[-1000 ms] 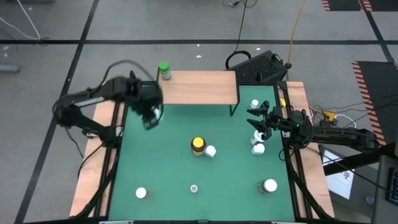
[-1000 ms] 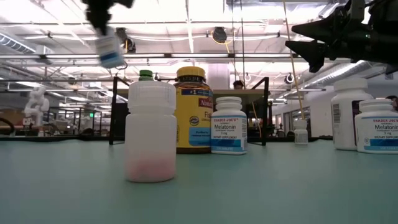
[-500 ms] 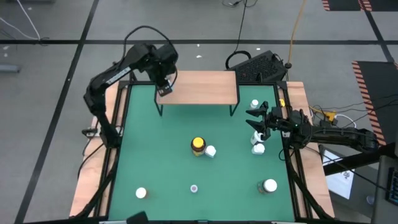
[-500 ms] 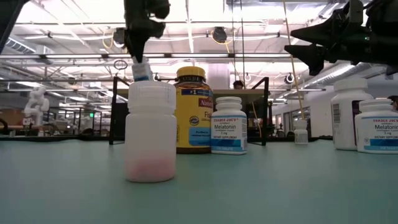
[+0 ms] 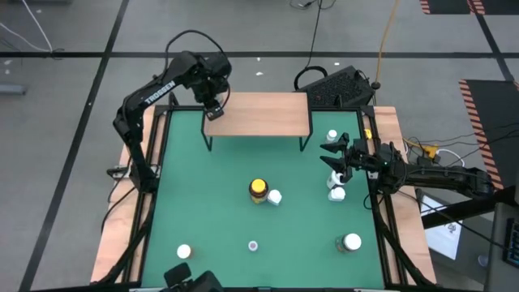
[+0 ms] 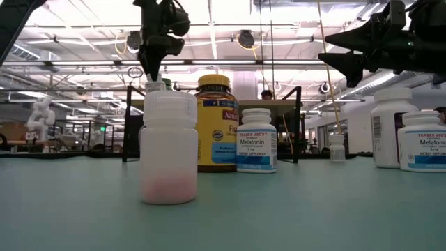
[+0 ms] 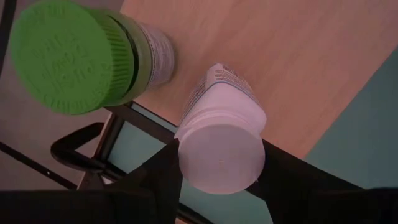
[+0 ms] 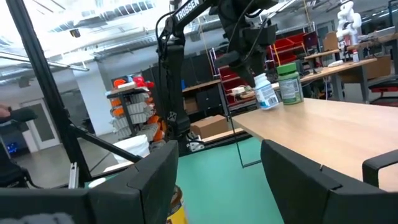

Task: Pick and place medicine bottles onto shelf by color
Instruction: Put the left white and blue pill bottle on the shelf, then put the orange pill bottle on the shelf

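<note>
Shelf [image 5: 263, 113]: the wood board on black legs at the far edge of the green table [image 5: 219, 203]; we have to set our bottle on its left end.
Left tool [image 5: 213, 109]: clamped on a white bottle [image 7: 221, 146], held tilted over the shelf's left corner, just beside the green-capped bottle [image 7: 74, 56] that stands there.
Our step: we judge this is the set-down. We should bring the bottle upright, lower it until its base rests flat on the wood, and only then let go.
Risk: the green-capped bottle is so near that a sideways drift could knock it off the edge, so we should keep a gap.
Right tool [image 5: 332, 158]: fingers apart, empty, waiting above the white bottles [image 5: 336, 188] on the table's right side.
Left to sort: yellow-capped bottle [image 5: 258, 190] and several more on the table.
</note>
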### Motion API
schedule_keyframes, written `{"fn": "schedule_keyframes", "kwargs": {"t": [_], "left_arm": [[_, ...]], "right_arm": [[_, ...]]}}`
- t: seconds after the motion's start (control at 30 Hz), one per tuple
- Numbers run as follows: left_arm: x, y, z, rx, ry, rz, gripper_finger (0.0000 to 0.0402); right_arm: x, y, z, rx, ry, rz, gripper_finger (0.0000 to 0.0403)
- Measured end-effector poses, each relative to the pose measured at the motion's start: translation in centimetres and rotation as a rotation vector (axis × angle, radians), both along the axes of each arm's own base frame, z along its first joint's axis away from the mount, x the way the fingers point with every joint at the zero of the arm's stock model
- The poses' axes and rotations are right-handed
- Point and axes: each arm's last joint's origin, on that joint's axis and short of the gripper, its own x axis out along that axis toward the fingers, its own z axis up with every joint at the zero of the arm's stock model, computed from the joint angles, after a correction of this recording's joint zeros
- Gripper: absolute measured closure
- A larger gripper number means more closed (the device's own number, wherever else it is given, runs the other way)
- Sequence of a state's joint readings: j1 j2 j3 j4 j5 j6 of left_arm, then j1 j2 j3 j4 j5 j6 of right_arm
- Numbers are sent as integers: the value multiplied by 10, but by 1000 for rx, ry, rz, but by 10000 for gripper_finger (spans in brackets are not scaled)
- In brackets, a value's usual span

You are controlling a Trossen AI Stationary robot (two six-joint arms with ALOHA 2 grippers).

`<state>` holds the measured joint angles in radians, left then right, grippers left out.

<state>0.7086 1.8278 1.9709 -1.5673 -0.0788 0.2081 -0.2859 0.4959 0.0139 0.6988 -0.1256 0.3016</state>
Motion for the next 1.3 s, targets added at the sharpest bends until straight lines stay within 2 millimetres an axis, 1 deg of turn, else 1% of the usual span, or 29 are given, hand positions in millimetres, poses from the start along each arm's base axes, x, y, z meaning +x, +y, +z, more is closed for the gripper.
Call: {"fn": "schedule_keyframes", "kwargs": {"t": [0.13,0.37,0.47,0.53,0.6,0.67,0.77,0.87,0.9,0.97,1.03,1.13,1.2,1.3], "left_arm": [[0,0,0,-1,-2,14,206],[0,0,0,1,-8,33,146],[-1,0,1,32,20,58,129],[-3,-2,5,55,20,83,126],[-8,-10,14,77,-6,95,127],[-16,-24,31,109,-52,84,128],[-28,-51,55,152,-137,83,130],[-40,-86,76,141,-259,42,130],[-46,-100,81,121,-297,3,130],[-53,-126,83,70,-336,-74,130],[-58,-148,73,26,-323,-110,130],[-64,-181,48,-40,-297,-137,131],[-67,-203,24,-77,-295,-165,131],[-63,-238,-21,-121,-345,-235,131]], "right_arm": [[0,-1,0,7,-3,-47,177],[0,-2,0,3,-2,-52,177],[0,-2,0,-5,-1,-53,177],[0,-2,0,-10,0,-54,177],[0,-2,0,-16,2,-56,177],[0,-2,0,-19,2,-56,177],[0,-1,0,-19,2,-53,177],[0,-1,-1,-9,9,-38,177],[0,-1,-1,-4,13,-22,177],[0,0,-2,2,20,4,177],[1,1,-2,5,23,14,177],[1,3,-2,-6,25,26,177],[2,4,-3,-27,34,30,177],[2,4,-3,-58,42,25,177]]}}
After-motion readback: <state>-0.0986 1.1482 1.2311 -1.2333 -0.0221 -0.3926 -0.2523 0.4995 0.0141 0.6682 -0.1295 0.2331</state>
